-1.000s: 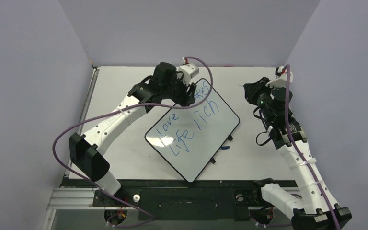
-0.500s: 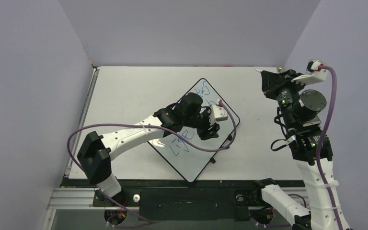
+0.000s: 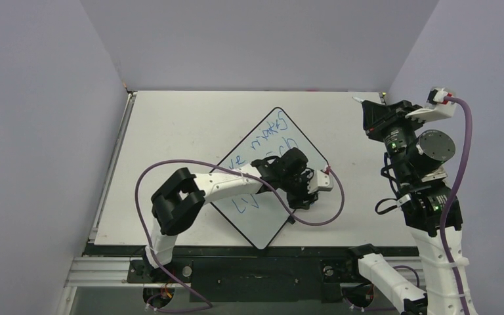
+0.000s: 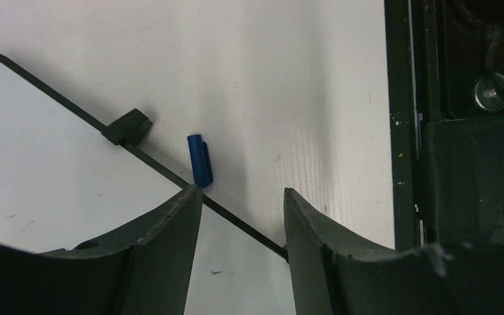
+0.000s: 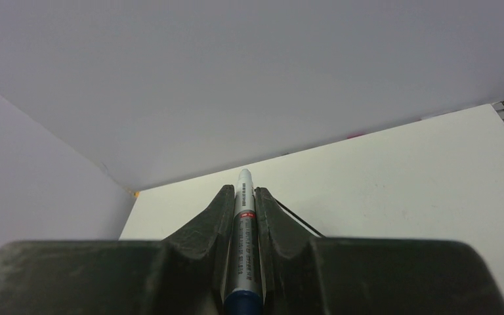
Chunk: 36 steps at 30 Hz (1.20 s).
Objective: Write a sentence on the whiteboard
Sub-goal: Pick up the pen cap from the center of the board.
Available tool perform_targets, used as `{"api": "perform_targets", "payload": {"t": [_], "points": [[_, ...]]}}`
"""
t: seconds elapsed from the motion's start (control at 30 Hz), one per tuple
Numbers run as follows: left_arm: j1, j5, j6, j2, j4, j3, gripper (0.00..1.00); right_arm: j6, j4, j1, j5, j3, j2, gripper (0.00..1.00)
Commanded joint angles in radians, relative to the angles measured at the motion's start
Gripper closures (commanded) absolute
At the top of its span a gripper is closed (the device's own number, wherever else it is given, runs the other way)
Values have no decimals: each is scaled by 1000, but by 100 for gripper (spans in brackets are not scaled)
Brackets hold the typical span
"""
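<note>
From above, the left arm has swung over. A second ago its left gripper (image 3: 302, 199) was at the far corner of the whiteboard (image 3: 264, 228). Now it hangs over the board's near right edge. The arm lies across the sentence (image 3: 266, 133), so I can only read "makes" and bits of the other blue words. The board sits turned like a diamond in the middle of the table (image 3: 170, 131). The right arm has gone the other way. It was already up off to the right, and now it is lifted a little higher, well away, and the right gripper (image 3: 373, 117) went with it. I think the writing is done and the pen is being put away.

The left wrist camera looks down at a slant. The two fingers (image 4: 170, 226) are spread apart with nothing held between them. Only the board's black rim (image 4: 243, 224) runs under the gap. A small blue cap (image 4: 200, 159) lies on the table just past the rim, near one of the board's black feet (image 4: 126, 126). The fingers touch none of it. My guess is that the cap comes next.

The right wrist camera shows the right gripper pressed together on a marker (image 5: 245, 226), which sticks out straight ahead. The grip looks snug.
</note>
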Motion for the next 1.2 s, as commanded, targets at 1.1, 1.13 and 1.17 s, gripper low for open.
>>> {"api": "perform_targets", "payload": {"t": [1.1, 1.13, 1.17], "points": [[-43, -185, 73, 267, -89, 223, 54, -28, -4, -6, 5, -11, -43, 100], [-40, -189, 76, 272, -95, 229, 54, -28, -5, -6, 4, -12, -44, 100], [-38, -199, 78, 274, -108, 232, 54, -28, -4, -6, 4, -12, -45, 100]]}}
